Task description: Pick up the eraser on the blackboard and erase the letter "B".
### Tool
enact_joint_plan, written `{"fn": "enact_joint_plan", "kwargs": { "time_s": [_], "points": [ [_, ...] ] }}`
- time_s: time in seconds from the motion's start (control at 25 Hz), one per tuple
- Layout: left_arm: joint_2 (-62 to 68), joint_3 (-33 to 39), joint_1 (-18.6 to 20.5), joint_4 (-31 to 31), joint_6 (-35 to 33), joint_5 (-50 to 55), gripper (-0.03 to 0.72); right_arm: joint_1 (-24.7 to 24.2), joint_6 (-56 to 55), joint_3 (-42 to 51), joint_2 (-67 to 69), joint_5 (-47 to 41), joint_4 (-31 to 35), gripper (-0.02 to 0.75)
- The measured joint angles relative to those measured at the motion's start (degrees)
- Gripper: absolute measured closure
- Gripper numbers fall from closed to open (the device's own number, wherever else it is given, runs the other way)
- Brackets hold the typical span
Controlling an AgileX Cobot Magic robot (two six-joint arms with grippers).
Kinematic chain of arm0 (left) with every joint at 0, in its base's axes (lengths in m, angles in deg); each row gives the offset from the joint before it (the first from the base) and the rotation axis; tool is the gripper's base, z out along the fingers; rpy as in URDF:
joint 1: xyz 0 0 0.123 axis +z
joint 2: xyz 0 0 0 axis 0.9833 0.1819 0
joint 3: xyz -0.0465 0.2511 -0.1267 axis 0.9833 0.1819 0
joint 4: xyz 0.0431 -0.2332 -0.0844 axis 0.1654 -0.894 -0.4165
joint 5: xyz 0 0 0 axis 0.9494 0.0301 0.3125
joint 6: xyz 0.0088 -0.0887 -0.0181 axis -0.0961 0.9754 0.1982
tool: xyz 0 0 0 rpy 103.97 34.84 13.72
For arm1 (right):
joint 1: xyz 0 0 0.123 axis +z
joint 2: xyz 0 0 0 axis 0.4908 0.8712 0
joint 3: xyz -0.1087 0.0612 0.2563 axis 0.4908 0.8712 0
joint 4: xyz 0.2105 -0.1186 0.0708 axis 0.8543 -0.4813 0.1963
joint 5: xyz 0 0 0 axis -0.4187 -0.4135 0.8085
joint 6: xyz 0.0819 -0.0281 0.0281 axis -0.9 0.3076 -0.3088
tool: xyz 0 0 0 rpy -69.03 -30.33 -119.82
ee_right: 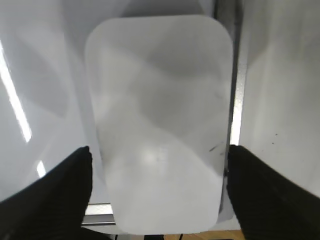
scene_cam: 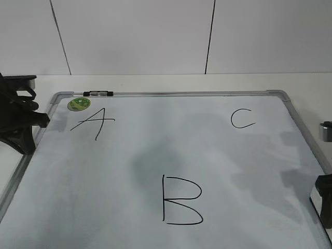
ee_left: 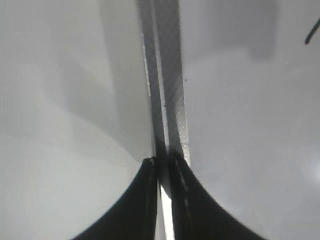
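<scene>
Right claw point(ee_right: 160, 192) hangs spread wide astride the eraser point(ee_right: 160, 120), grasp pending, so it must close, lift, then sweep the B point(scene_cam: 181, 201); left claw point(ee_left: 164, 167) sits shut.

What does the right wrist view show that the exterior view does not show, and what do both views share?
Only the right wrist view shows the whole eraser, a white rounded block, lying between the wide-open fingers of the right tool, which stand apart from it at either side.

Only the exterior view shows the letter "B", the "A", the "C", the green sticker and the left tool at the board's left edge.

Both show the whiteboard with its grey frame.
</scene>
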Motion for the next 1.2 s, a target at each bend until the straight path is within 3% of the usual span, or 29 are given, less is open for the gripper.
{"fn": "enact_joint_plan", "kwargs": {
  "time_s": [0.6, 0.92, 1.2],
  "points": [
    [0.0, 0.0, 0.0, 0.1, 0.0, 0.0, 0.655, 0.0, 0.0, 3.9, 1.0, 2.7, 0.0, 0.077],
    [0.0, 0.0, 0.0, 0.2, 0.0, 0.0, 0.655, 0.0, 0.1, 6.0, 1.0, 7.8, 0.0, 0.142],
    [0.0, 0.0, 0.0, 0.2, 0.0, 0.0, 0.655, 0.0, 0.4, 6.4, 1.0, 8.8, 0.0, 0.150]
  ]
}}
